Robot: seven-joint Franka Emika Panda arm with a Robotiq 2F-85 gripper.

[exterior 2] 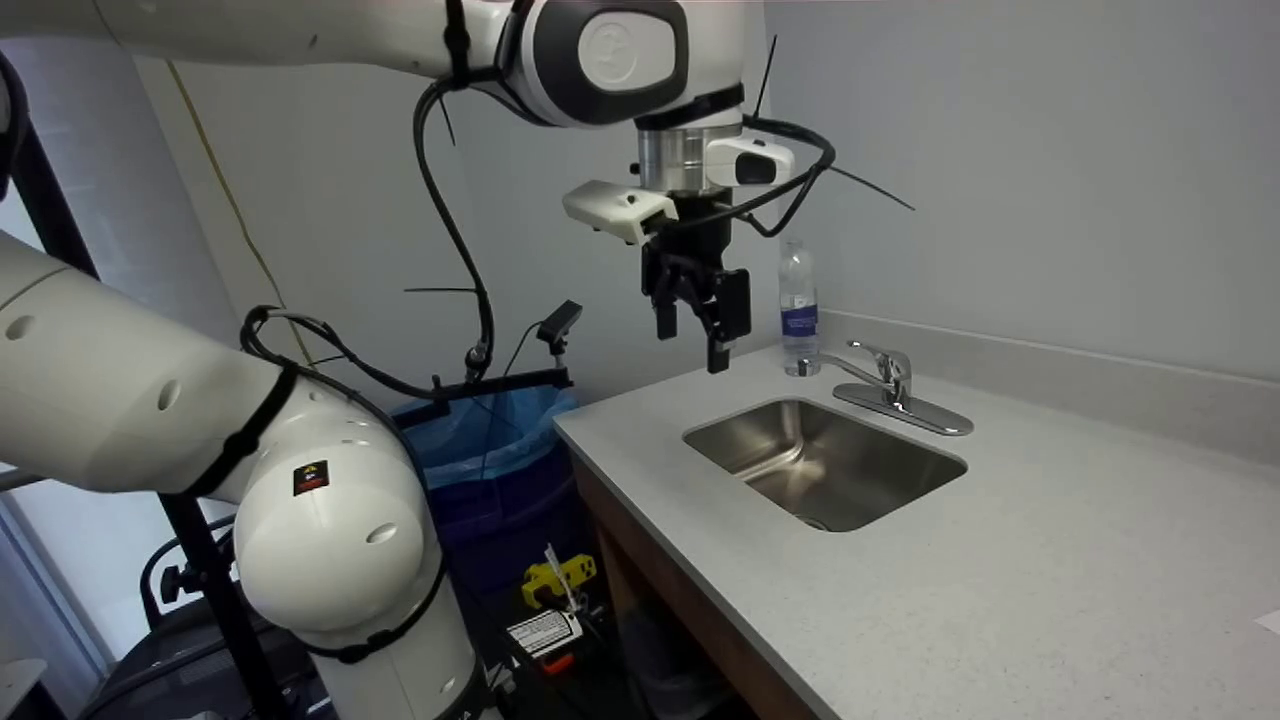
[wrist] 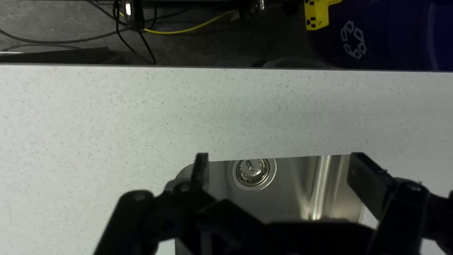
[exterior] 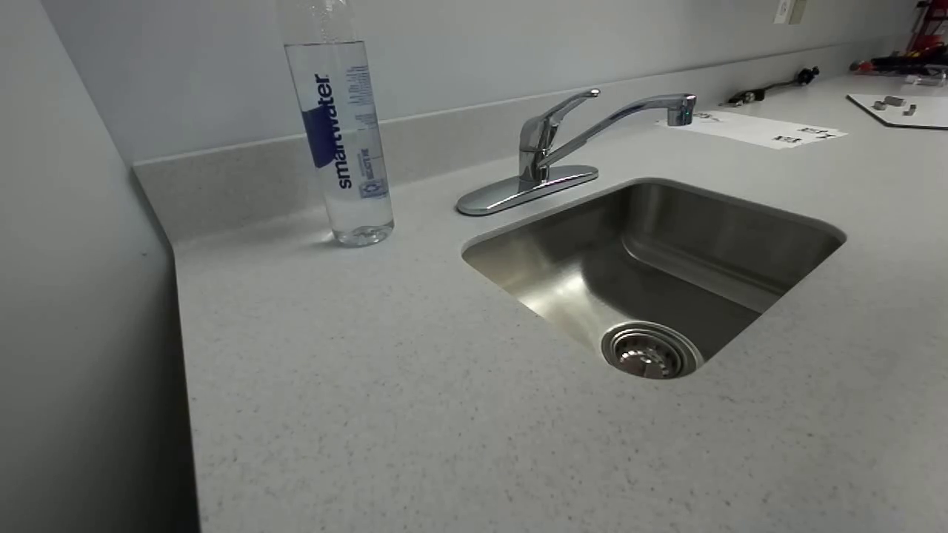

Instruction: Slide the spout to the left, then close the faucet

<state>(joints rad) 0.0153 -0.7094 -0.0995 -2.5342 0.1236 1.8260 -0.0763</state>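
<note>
The chrome faucet (exterior: 530, 159) stands on its oval base plate behind the sink; it also shows in an exterior view (exterior 2: 897, 375). Its slim spout (exterior: 622, 117) swings off to one side past the sink's back corner; this spout (exterior 2: 840, 366) points away from the bottle. No water shows at its nozzle. The short lever (exterior: 570, 107) slants upward, its tip out on the spout's side. My gripper (exterior 2: 692, 342) is open and empty, above the sink's front left part and apart from the faucet. In the wrist view the gripper's fingers (wrist: 279, 157) are wide apart; the faucet is hidden there.
A steel sink (exterior: 696, 222) with a drain strainer (wrist: 252, 171) is set in the speckled counter (exterior 2: 1050, 560). A tall water bottle (exterior: 344, 163) stands beside the faucet near the back wall. Papers (exterior: 763, 129) lie farther along. A blue bin (exterior 2: 500, 510) stands by the counter's end.
</note>
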